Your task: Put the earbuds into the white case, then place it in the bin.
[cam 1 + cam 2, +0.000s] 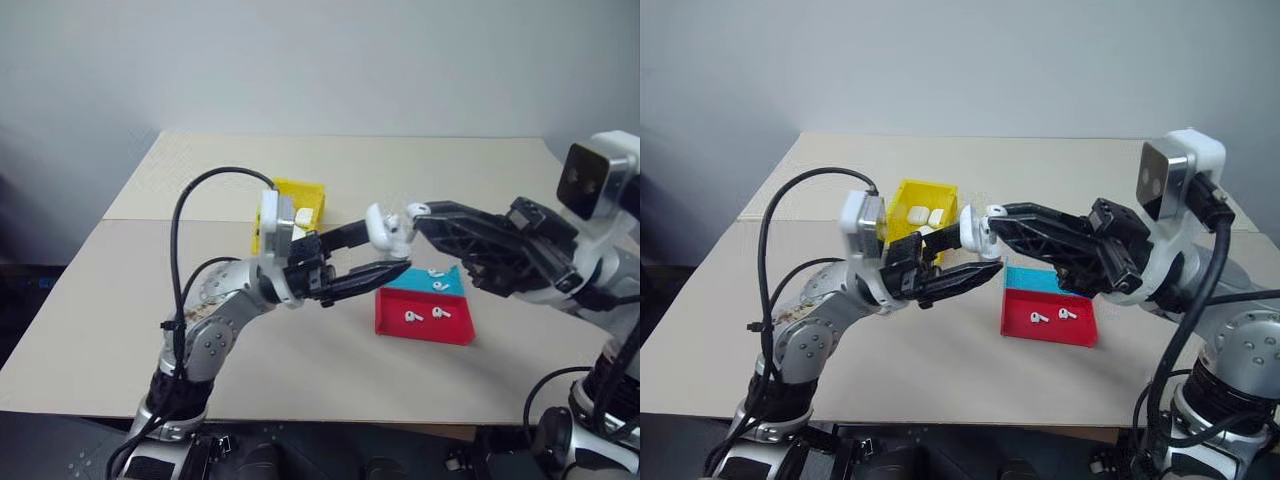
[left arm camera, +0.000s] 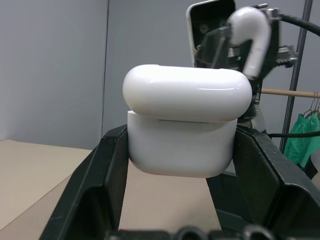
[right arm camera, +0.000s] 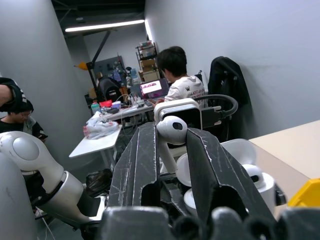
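While the left gripper [image 1: 385, 250] holds the small glossy white rounded-square charging case [image 2: 186, 127] up above the pale bench [image 1: 300, 370], fingers clamped on its lower half and lid hinged open, the right gripper [image 3: 172, 150] brings a tiny white glossy earbud [image 3: 171, 131] in from the other side, pinched between its black fingers. The bud sits just beside the open case, not yet in a socket.

The main risk, as I judge it, is a poor line-up: if the stem meets the rim or the lid instead of the well, the bud could twist in the pinch and drop to the bench. A push off-centre might also tip the case in its grasp or knock the lid shut. Letting go too soon would leave the bud perched, not seated.

More earbuds lie in the shallow red-and-teal tray [image 1: 392, 320] below; the bright yellow rectangular plastic bin [image 1: 902, 190] stands beyond, already holding white cases.
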Controlling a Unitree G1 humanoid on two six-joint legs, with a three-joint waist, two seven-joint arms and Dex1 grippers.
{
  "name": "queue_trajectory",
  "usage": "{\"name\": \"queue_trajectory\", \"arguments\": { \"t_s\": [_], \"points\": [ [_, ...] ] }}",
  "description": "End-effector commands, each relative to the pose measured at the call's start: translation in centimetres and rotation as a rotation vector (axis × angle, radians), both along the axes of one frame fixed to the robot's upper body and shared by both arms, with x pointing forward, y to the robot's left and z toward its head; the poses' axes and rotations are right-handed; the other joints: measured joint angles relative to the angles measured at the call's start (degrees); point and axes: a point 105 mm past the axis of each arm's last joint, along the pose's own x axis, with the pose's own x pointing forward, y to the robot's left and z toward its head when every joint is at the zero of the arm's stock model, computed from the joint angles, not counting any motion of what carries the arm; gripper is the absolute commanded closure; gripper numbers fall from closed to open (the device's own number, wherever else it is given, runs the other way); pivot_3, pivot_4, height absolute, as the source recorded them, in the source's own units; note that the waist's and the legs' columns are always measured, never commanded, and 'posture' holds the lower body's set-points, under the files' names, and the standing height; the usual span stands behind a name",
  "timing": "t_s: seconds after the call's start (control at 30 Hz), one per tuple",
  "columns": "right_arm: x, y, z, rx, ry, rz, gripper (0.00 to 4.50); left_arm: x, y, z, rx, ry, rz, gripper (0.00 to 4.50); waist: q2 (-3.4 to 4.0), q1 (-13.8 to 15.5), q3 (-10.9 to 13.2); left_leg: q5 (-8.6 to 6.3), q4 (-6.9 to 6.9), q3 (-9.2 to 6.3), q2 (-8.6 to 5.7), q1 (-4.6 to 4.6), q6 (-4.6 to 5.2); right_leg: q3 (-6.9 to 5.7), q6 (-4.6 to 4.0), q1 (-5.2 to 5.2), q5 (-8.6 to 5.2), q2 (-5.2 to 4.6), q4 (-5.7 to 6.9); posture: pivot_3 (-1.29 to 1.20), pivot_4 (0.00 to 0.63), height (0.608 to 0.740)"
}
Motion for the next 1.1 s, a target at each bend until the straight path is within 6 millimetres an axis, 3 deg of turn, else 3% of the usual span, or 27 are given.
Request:
{"name": "queue_trajectory", "arguments": {
  "t_s": [0.03, 0.3, 0.8, 1.1],
  "points": [
    [-1.0, 0.4, 0.5, 0.003, -0.038, 0.012, 3.88, -0.6, -0.3, 0.6, 0.003, -0.033, -0.029, 1.69, 0.0, -0.1, 0.0, 0.0, -0.01, 0.0, 0.0, 0.0, 0.0, 0.0, 0.0, -0.02, 0.0, 0.0, 0.01, 0.0, 0.15, 0.74],
    [0.3, 0.3, -0.8, -0.026, 0.015, -0.033, 3.88, -0.7, 0.2, 0.5, 0.003, -0.028, -0.054, 1.69, 0.0, -0.4, 0.0, 0.0, 0.0, -0.01, 0.0, 0.0, 0.0, 0.01, 0.01, -0.02, 0.0, 0.01, 0.0, 0.0, 0.15, 0.74],
    [-0.2, -0.6, 0.5, -0.007, -0.005, 0.011, 3.88, -0.7, 0.3, 0.3, -0.003, -0.002, -0.071, 1.69, -0.02, -0.4, 0.0, -0.01, -0.01, -0.03, 0.01, -0.04, 0.01, 0.0, 0.01, -0.03, 0.0, 0.02, -0.05, 0.0, 0.15, 0.74],
    [0.9, -0.4, -0.7, -0.055, 0.032, -0.023, 3.88, -0.8, 0.1, 0.6, -0.013, -0.013, -0.083, 1.69, -0.02, -0.3, 0.0, -0.01, 0.0, -0.03, 0.01, -0.05, 0.01, -0.01, 0.01, -0.03, -0.01, 0.01, -0.05, 0.0, 0.15, 0.74]
  ]
}}
